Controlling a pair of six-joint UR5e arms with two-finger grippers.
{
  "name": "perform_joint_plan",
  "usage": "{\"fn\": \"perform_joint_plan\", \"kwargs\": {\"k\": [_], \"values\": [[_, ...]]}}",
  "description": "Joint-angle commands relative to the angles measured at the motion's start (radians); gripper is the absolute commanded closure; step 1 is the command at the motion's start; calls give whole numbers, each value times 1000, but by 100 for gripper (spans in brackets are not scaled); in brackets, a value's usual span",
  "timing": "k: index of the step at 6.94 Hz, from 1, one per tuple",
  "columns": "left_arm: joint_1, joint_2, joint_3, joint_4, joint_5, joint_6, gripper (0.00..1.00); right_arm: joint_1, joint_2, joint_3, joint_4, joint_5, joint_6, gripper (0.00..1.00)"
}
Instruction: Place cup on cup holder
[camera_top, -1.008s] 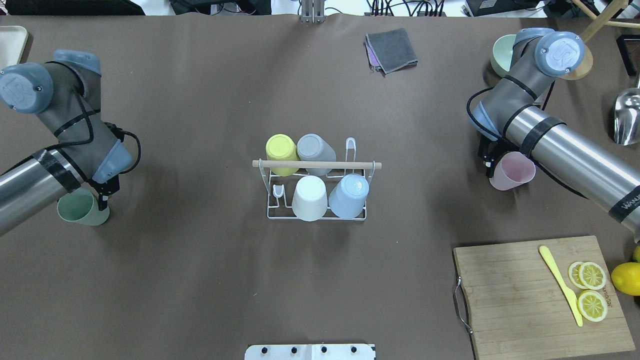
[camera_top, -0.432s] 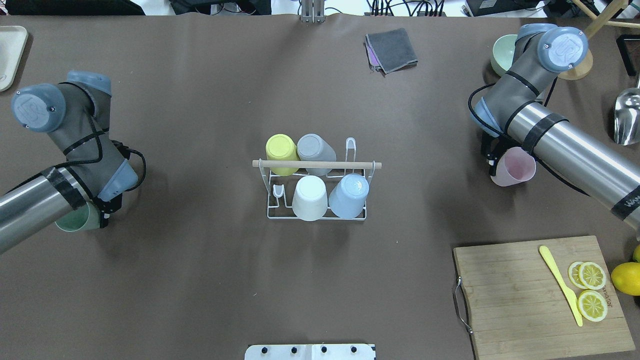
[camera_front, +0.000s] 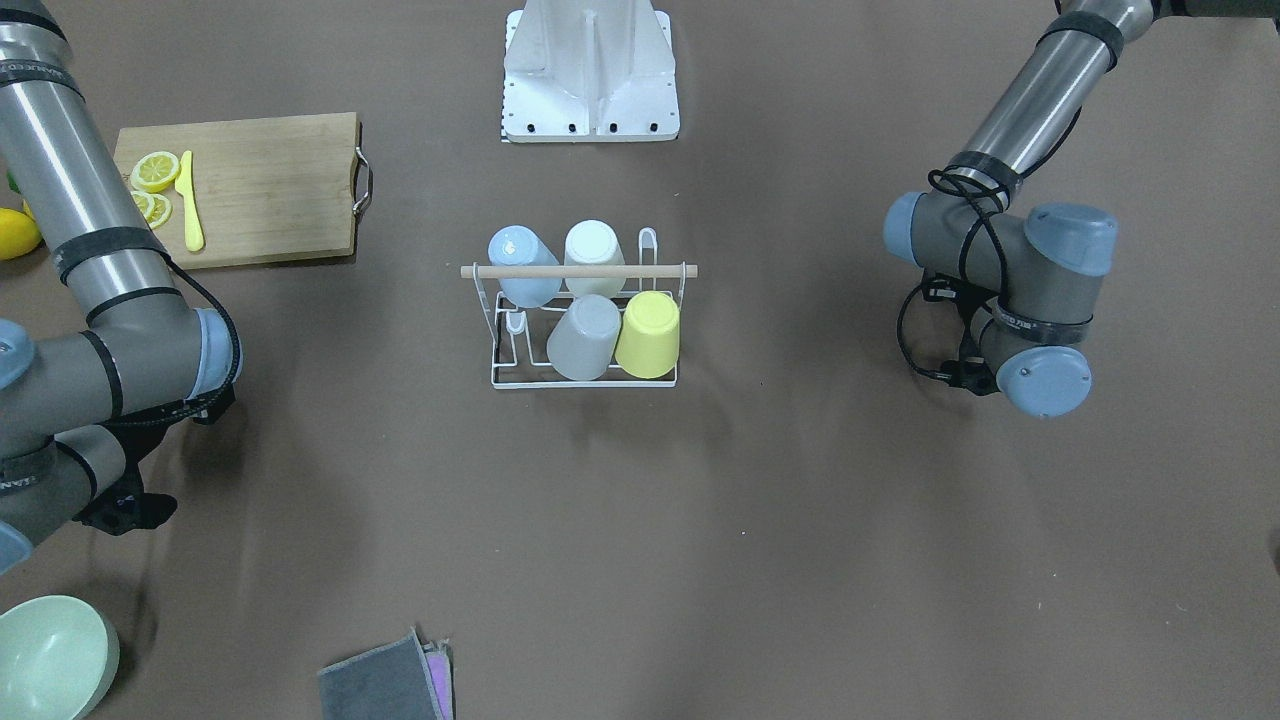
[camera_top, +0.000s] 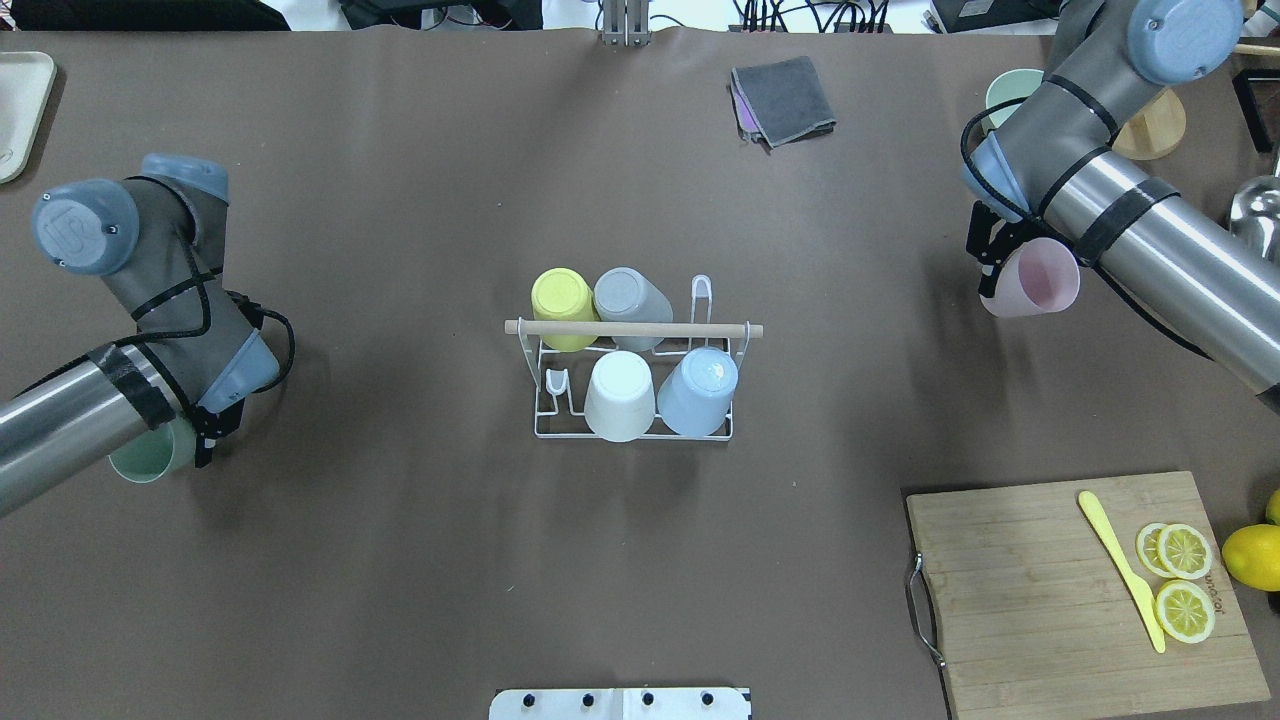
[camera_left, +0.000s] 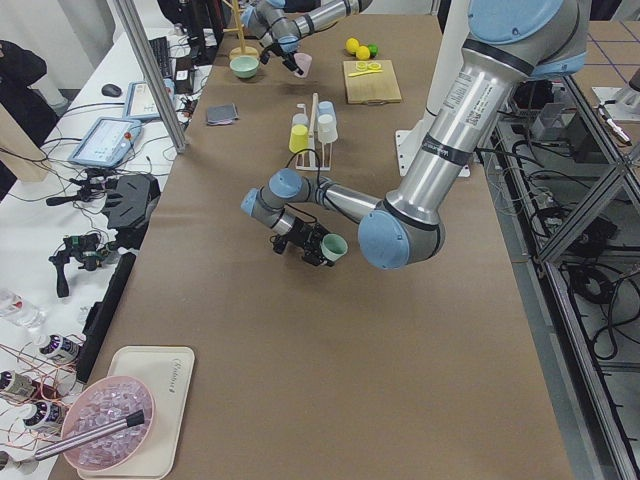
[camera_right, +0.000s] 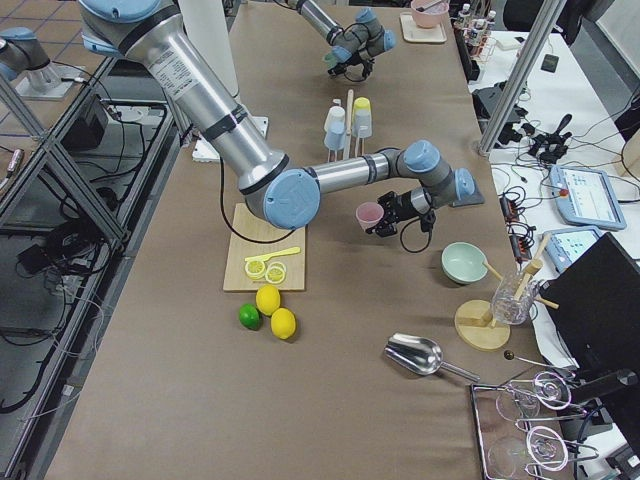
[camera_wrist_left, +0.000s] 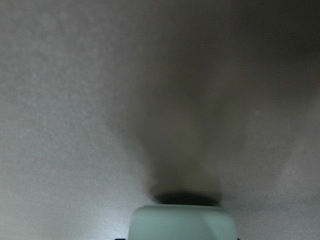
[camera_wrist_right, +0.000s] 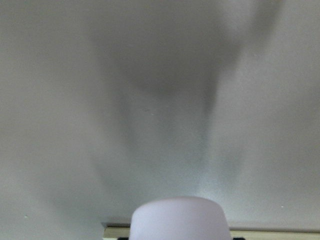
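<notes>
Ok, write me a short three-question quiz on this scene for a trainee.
1. True or false: the left gripper holds the green cup.
2. How many upturned cups sit on the cup holder? A three, B four, C six.
3. Fill in: the right gripper holds the ___ cup.
Key: 1 true; 2 B; 3 pink, the pink cup.

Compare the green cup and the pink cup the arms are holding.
Colour: the green cup is pale green, the pink cup pale pink. Grip: the left gripper holds the green cup, the right gripper the pink cup. Overhead, the green cup is mostly hidden under its arm; the pink cup shows its open mouth. Both are held tilted, apart from the cup holder, on opposite sides of it.
</notes>
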Motion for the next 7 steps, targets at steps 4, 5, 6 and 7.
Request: {"fn": "perform_joint_plan", "kwargs": {"k": [4, 5, 6, 7], "values": [[-190, -22, -61, -17, -98, -3, 100, 125, -160, 173, 527, 316, -76, 72], [-225, -40, -53, -82, -99, -4, 100, 142, -154, 148, 636, 373, -75, 77], [-254, -56, -57, -139, -98, -10, 100, 142, -152, 144, 732, 406, -76, 78], [-282, -74, -57, -214, -98, -68, 100, 148, -155, 133, 820, 433, -78, 75]]}}
